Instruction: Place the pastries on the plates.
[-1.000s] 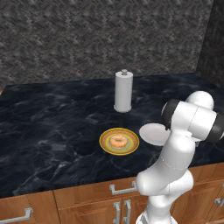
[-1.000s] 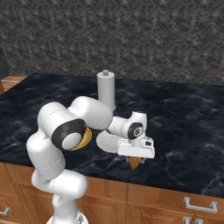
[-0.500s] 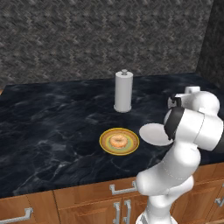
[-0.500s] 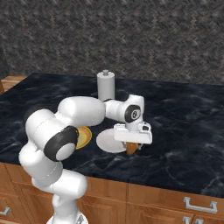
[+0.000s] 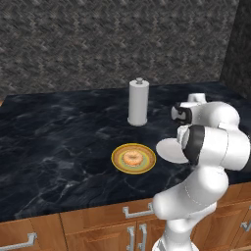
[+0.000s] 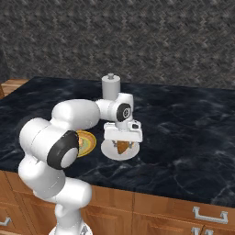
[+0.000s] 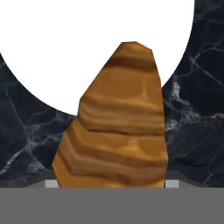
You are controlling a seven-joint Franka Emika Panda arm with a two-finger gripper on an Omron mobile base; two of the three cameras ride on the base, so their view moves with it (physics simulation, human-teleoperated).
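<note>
The brown oblong pastry [image 6: 122, 148] hangs in my gripper [image 6: 122, 145], which is shut on it just above the white plate [image 6: 108, 149]. In the hand view the pastry [image 7: 116, 127] fills the middle, with the white plate [image 7: 65, 43] behind its upper half and dark counter behind the rest. The ring donut [image 5: 132, 157] lies in the middle of the yellow-rimmed plate [image 5: 119, 164], left of the white plate [image 5: 169, 149]. My own arm covers part of the yellow-rimmed plate [image 6: 88, 142] in the right base view.
A tall white paper roll [image 5: 138, 103] stands upright behind the two plates, also seen as the roll [image 6: 110, 87] just behind my wrist. The dark marble counter [image 5: 59, 142] ends in a front edge above wooden drawers [image 6: 183, 211].
My hand has carried the brown pastry left and away from the counter's front edge, so it now hangs over the white plate. The donut and both plates have not moved.
</note>
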